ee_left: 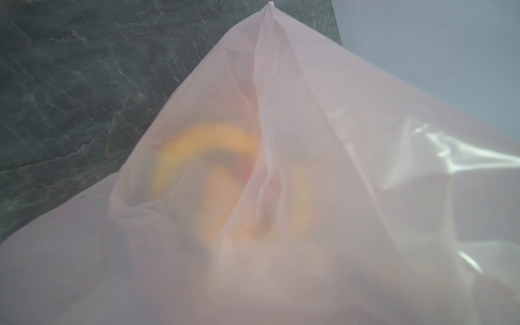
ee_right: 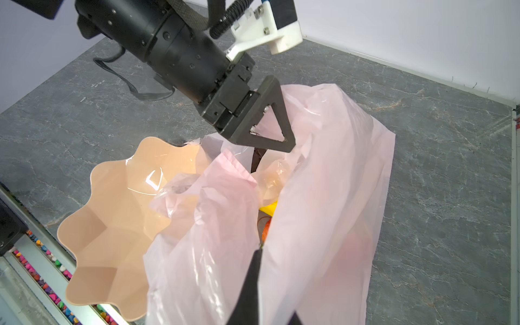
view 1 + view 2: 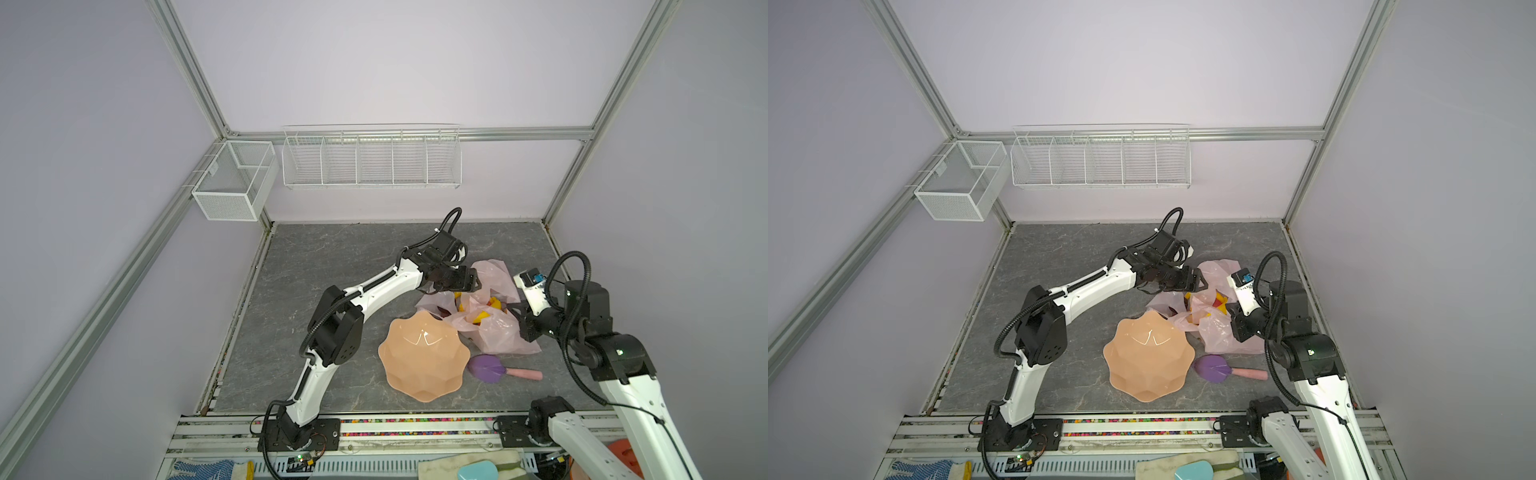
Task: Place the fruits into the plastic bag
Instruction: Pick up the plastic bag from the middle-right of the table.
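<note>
Right claw [image 2: 259, 250] is clamped on plastic bag [image 2: 332, 197] rim, lower centre. Left claw [image 3: 471, 283]: spread cannot be told. Risk: thin film slips, mouth collapses, fruits [image 2: 268, 209] spill onto tabletop [image 2: 450, 168].

1. The fruits [image 1: 208, 160] appear in the left wrist view only as blurred yellow and orange smears through the plastic bag [image 1: 351, 135]. They cannot be told apart.
2. In both top views only scraps of yellow and red show at the bag's mouth.
3. The left gripper [image 2: 274, 145] shows one triangular finger. The other is mostly behind film, so its gap is unclear.
4. The right gripper [image 2: 259, 253] is cut off by the picture's lower edge.
5. The peach bowl [image 2: 112, 225] has its bag-side rim covered by film.
6. A teal object [image 3: 478, 471] is cropped and unidentifiable.
</note>
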Controlling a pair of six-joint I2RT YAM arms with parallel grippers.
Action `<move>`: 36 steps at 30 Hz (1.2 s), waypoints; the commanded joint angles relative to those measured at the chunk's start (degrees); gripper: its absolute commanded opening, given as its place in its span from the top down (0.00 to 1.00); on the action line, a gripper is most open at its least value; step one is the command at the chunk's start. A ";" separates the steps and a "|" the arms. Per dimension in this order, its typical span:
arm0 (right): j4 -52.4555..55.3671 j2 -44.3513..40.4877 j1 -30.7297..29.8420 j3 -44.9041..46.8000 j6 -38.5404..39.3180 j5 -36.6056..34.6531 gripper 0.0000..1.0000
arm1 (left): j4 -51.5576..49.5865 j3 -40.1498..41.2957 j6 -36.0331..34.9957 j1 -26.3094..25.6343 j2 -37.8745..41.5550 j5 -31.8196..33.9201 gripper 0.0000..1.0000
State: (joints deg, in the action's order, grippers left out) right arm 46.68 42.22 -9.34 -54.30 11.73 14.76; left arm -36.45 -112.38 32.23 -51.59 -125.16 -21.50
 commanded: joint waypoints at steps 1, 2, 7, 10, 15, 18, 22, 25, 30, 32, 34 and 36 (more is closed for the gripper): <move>-0.24 0.46 0.29 0.46 -1.04 0.39 0.93 | -4.99 -3.16 -0.44 -1.64 -2.18 -0.06 0.24; -0.43 0.42 0.31 0.49 -1.22 0.67 0.93 | -5.28 -3.68 -0.58 -1.92 -2.69 0.50 0.29; -0.55 -0.65 0.29 0.34 -2.58 0.48 0.90 | -5.20 -5.54 -2.18 -2.11 -4.49 2.96 0.77; -0.18 -1.75 0.29 -0.68 -4.62 -0.67 0.87 | -6.26 -6.87 -3.73 -1.56 -4.27 5.81 1.00; 1.37 -2.93 0.31 -4.32 -13.52 -5.93 0.57 | -0.81 -3.24 -3.07 1.61 0.54 6.07 1.00; 3.87 -2.97 0.29 -8.60 -17.87 -6.85 0.35 | 1.98 -1.98 -3.22 3.22 3.51 3.96 1.00; 5.33 -2.71 0.20 -13.70 -20.33 1.12 0.18 | 5.11 -0.62 -4.04 4.43 6.34 0.05 1.00; 6.29 0.81 -0.01 -17.79 -23.48 11.24 0.16 | 3.46 -1.78 -5.38 5.00 6.97 -3.02 1.00; 11.37 9.14 -4.76 -24.18 -29.91 15.68 0.15 | -0.69 -3.02 -8.58 5.71 7.18 -5.51 1.00; 11.88 12.26 -9.92 -25.33 -34.97 15.80 0.15 | -2.18 -3.18 -9.57 6.11 7.06 -5.81 1.00; 12.31 14.20 -15.95 -24.79 -41.46 11.67 0.15 | -3.20 -3.16 -10.30 6.39 7.12 -5.83 1.00; 12.03 15.70 -20.82 -22.86 -48.25 10.72 0.15 | -4.00 -3.24 -11.06 6.67 7.29 -5.59 1.00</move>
State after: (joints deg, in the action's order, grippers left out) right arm 55.96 56.90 -25.58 -78.61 -24.60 26.17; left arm -37.63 -114.17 23.75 -45.65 -118.15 -26.06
